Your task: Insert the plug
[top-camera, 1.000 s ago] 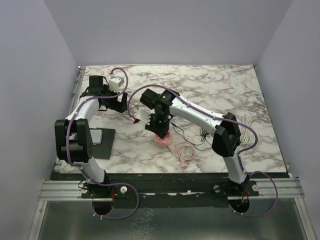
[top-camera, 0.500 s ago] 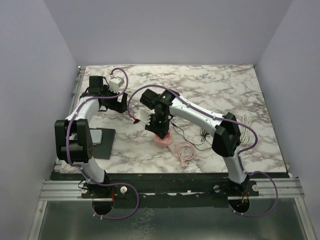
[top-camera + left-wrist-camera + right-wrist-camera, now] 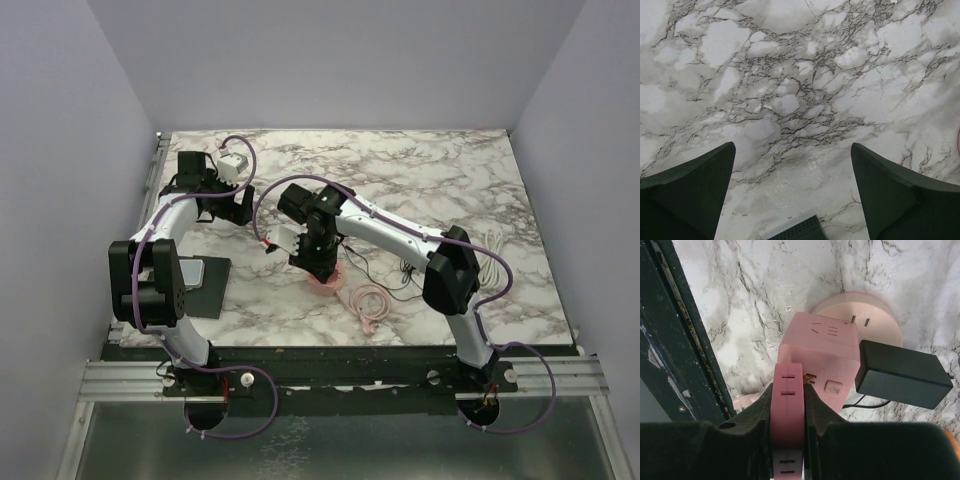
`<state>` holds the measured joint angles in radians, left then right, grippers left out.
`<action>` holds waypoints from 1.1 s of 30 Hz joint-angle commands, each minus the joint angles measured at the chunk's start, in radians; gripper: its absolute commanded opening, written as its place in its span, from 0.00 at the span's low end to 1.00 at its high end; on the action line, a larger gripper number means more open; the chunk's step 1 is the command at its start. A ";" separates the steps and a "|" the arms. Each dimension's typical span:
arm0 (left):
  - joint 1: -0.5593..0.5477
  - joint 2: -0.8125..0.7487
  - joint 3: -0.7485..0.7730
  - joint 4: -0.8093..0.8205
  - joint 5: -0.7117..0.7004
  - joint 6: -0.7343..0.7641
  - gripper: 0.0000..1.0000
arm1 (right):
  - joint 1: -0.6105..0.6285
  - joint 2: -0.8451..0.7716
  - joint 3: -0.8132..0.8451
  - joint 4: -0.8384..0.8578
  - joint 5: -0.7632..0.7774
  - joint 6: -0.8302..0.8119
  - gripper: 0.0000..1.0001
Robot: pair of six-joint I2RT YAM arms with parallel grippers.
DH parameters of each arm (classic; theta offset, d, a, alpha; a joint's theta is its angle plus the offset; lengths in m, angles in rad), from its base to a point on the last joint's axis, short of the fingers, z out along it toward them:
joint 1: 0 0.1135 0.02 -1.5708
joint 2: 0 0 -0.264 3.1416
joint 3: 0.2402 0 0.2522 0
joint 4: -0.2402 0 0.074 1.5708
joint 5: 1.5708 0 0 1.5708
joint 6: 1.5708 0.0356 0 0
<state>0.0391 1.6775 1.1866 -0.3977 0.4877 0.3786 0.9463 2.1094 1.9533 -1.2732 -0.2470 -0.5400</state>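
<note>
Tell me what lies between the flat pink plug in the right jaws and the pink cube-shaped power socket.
Right wrist view: only a brass prong of the flat pink plug shows in the gap before the pink cube-shaped power socket.

— Remind me, how were the arms built?
— Your left arm (image 3: 168,215) and right arm (image 3: 390,228) had white links between bulky black joints, with a purple cable (image 3: 514,277) looping along each (down to the bases).
— And the left fingers (image 3: 690,200)?
— Dark green, wedge-shaped, matte.
</note>
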 commanded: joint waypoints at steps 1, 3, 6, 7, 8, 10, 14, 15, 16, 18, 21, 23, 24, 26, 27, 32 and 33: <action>-0.001 -0.029 -0.011 0.005 -0.005 0.009 0.99 | 0.002 0.037 -0.005 0.006 0.078 -0.015 0.01; -0.001 -0.030 -0.013 0.005 0.003 0.009 0.99 | 0.002 0.021 0.012 0.008 0.070 -0.024 0.01; -0.001 -0.034 -0.011 0.005 0.021 0.010 0.99 | 0.002 0.000 0.031 0.014 0.043 -0.035 0.01; -0.002 -0.032 -0.008 0.005 0.033 0.011 0.99 | 0.002 -0.008 0.036 0.014 0.038 -0.038 0.01; -0.002 -0.030 -0.003 0.004 0.047 0.011 0.99 | 0.002 -0.020 0.041 0.016 0.033 -0.040 0.01; -0.002 -0.028 0.013 -0.001 0.072 0.007 0.99 | 0.001 -0.056 0.028 0.042 0.011 -0.040 0.01; -0.001 -0.047 0.049 -0.035 0.166 0.005 0.99 | -0.008 -0.158 -0.049 0.145 -0.034 -0.035 0.01; -0.001 -0.056 0.054 -0.045 0.192 0.005 0.99 | -0.012 -0.181 -0.061 0.166 -0.038 -0.036 0.01; -0.001 -0.063 0.058 -0.053 0.217 0.005 0.99 | -0.015 -0.199 -0.071 0.184 -0.047 -0.037 0.01; -0.002 -0.077 0.062 -0.073 0.269 0.008 0.99 | -0.021 -0.230 -0.080 0.205 -0.090 -0.044 0.01; 0.000 -0.097 0.070 -0.097 0.361 0.015 0.99 | -0.034 -0.264 -0.080 0.212 -0.157 -0.045 0.01; 0.003 -0.116 0.084 -0.120 0.460 0.027 0.99 | -0.052 -0.293 -0.085 0.222 -0.203 -0.045 0.01; 0.004 -0.127 0.090 -0.134 0.523 0.044 0.99 | -0.068 -0.315 -0.097 0.238 -0.243 -0.042 0.01; 0.004 -0.160 0.086 -0.148 0.647 0.078 0.99 | -0.108 -0.367 -0.143 0.295 -0.350 -0.037 0.01; 0.003 -0.175 0.084 -0.149 0.705 0.091 0.99 | -0.130 -0.395 -0.168 0.327 -0.415 -0.030 0.01; -0.035 -0.224 0.095 -0.150 0.770 0.098 0.99 | -0.179 -0.478 -0.252 0.464 -0.725 -0.012 0.01; -0.053 -0.235 0.093 -0.150 0.743 0.098 0.99 | -0.181 -0.479 -0.255 0.481 -0.768 -0.006 0.01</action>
<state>0.0292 1.4944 1.2533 -0.5232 1.1213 0.4393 0.7712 1.6756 1.7271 -0.9340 -0.7109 -0.5686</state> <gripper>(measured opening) 0.989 0.234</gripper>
